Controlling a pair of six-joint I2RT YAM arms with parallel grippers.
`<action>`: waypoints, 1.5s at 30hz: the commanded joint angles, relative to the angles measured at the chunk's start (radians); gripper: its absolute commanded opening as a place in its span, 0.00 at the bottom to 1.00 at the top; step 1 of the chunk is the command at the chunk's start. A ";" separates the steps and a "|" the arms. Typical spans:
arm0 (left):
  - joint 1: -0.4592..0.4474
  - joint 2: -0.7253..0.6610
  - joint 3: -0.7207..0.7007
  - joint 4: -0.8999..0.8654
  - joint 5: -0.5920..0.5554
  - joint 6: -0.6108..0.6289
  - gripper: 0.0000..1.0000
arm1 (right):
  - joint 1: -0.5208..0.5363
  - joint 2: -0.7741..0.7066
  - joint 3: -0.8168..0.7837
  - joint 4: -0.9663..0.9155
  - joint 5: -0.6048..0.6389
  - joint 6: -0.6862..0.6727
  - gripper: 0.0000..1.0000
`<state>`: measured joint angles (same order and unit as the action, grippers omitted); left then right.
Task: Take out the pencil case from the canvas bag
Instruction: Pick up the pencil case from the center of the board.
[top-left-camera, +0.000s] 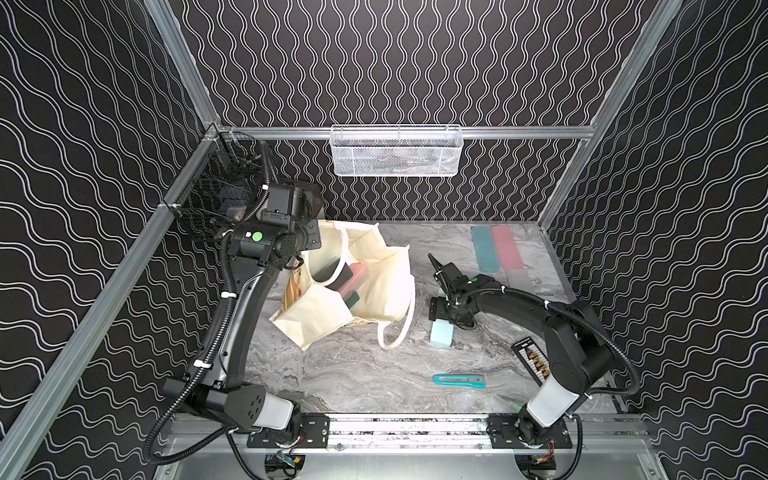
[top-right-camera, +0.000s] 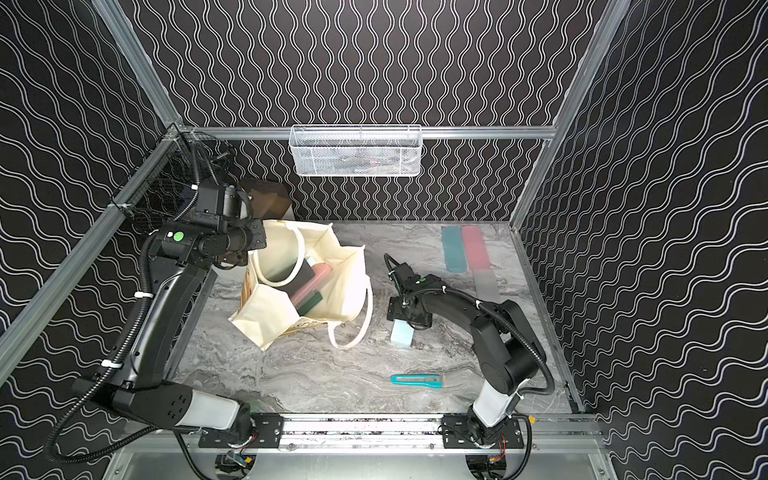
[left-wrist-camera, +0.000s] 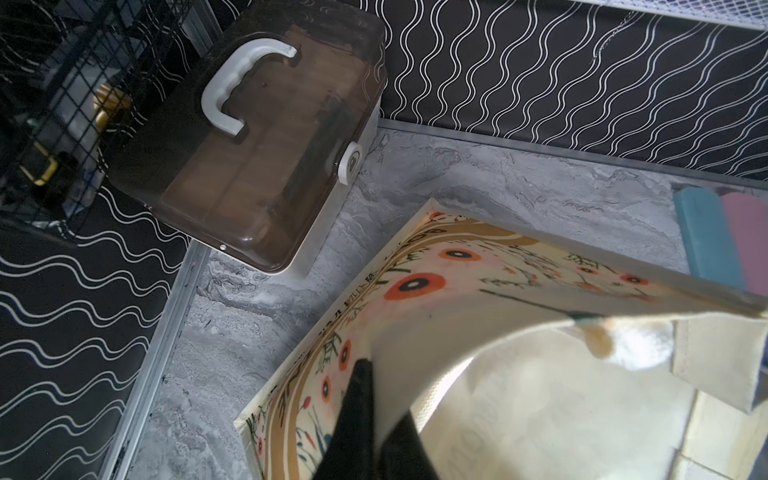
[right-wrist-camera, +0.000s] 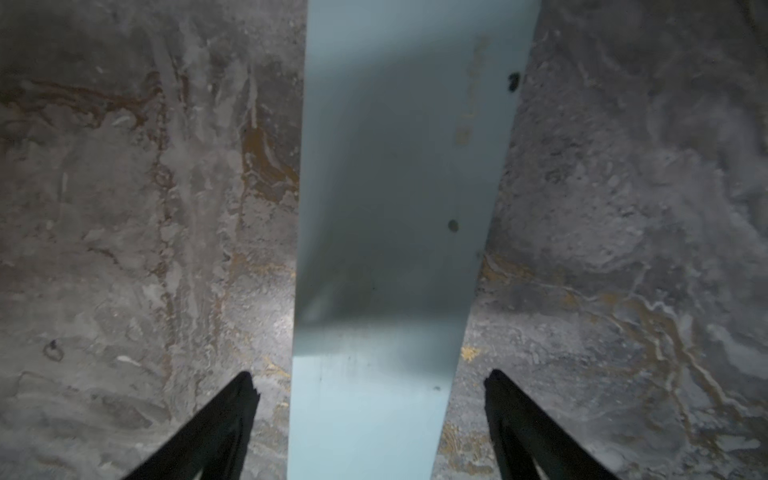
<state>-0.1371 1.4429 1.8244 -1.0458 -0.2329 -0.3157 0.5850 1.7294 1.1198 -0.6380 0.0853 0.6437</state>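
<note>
The cream canvas bag stands open at the table's back left, its floral side towards the left arm. My left gripper is shut on the cream fabric at the bag's top edge and holds the mouth open. A pink item and dark ones lie inside. To the right of the bag, a light blue pencil case lies flat on the table. My right gripper hangs just above it, open, one finger on each side and neither touching it.
A brown-lidded white box stands behind the bag by a black wire basket. A white mesh basket hangs on the back wall. Teal and pink flat cases lie back right. A teal utility knife lies front right.
</note>
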 joint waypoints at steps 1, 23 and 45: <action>0.017 -0.011 -0.008 0.065 0.020 -0.035 0.00 | 0.014 0.039 0.050 -0.048 0.087 0.053 0.88; 0.027 -0.039 -0.040 0.080 0.034 -0.022 0.00 | 0.016 0.121 0.100 -0.052 0.091 0.044 0.62; -0.002 -0.026 -0.094 0.142 0.195 -0.022 0.00 | -0.236 -0.486 -0.217 0.269 0.084 -0.138 0.44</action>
<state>-0.1280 1.4109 1.7264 -0.9836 -0.0727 -0.3191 0.3729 1.2640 0.9257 -0.4442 0.1562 0.5629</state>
